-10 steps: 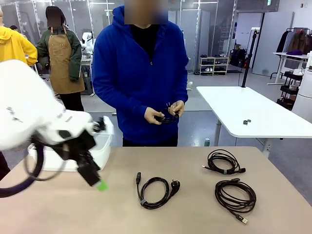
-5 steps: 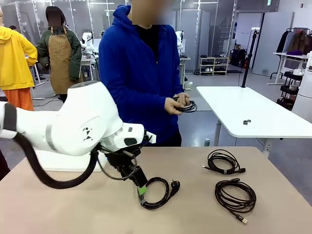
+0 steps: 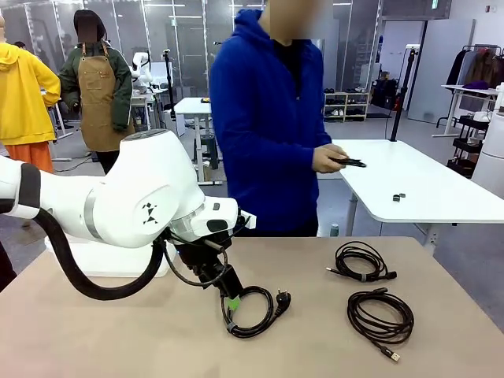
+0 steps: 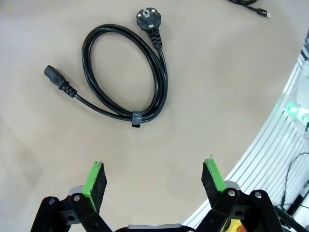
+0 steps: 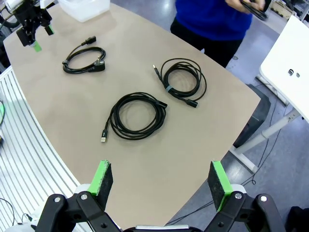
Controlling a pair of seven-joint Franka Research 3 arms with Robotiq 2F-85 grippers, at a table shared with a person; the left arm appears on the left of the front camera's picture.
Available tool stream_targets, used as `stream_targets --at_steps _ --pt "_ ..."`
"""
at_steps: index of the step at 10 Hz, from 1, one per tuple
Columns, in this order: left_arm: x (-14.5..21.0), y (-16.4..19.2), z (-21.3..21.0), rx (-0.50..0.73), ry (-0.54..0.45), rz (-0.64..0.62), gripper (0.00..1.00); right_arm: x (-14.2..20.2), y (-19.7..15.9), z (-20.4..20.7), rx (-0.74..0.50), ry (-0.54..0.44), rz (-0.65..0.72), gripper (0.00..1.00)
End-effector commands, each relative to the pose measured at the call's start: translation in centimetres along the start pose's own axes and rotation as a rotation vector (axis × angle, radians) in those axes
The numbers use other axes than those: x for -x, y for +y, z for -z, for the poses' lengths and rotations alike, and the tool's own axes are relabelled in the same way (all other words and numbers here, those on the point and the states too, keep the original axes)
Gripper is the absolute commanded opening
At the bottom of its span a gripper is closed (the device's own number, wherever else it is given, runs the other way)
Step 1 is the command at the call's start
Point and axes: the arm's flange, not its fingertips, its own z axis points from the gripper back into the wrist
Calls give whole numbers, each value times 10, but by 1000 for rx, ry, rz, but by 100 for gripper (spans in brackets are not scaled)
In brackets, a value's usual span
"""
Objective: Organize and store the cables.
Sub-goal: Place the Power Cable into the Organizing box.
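Note:
Three coiled cables lie on the tan table [image 3: 118, 339]. A black power cable [image 3: 253, 309] with chunky plugs lies in the middle, and I also see this power cable [image 4: 126, 72] [image 5: 84, 61] from both wrists. A small coil [image 3: 362, 261] [image 5: 182, 79] and a larger coil [image 3: 381, 315] [image 5: 135, 116] lie to the right. My left gripper [image 3: 231, 302] [image 4: 154, 176] hangs open well above the table at the power cable's near-left edge, holding nothing. My right gripper [image 5: 160, 178] is open and high above the table. The person's hand holds another cable [image 3: 346, 162].
A white bin [image 3: 94, 260] [image 5: 84, 7] sits at the table's far left, behind my left arm. The person in blue stands at the far side, turned toward a white table [image 3: 409, 185] on the right. The near table edge curves close under the left gripper.
My left arm has swung right from the white bin to the power cable and lowered a little. The person has turned and stepped right toward the white table, carrying a cable.

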Motion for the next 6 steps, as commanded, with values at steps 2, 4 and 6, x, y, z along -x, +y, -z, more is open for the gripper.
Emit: stream_targets --at_steps 2,4,6 --pt "-2 -6 2 -22 -15 -47 100 2 0 -1 -9 -3 -17 100" --pt "-10 -19 17 -132 54 -273 100 2 0 -1 -9 -3 -17 100" --pt "-6 -36 21 -239 12 -451 100 2 0 -1 -9 -3 -17 100"
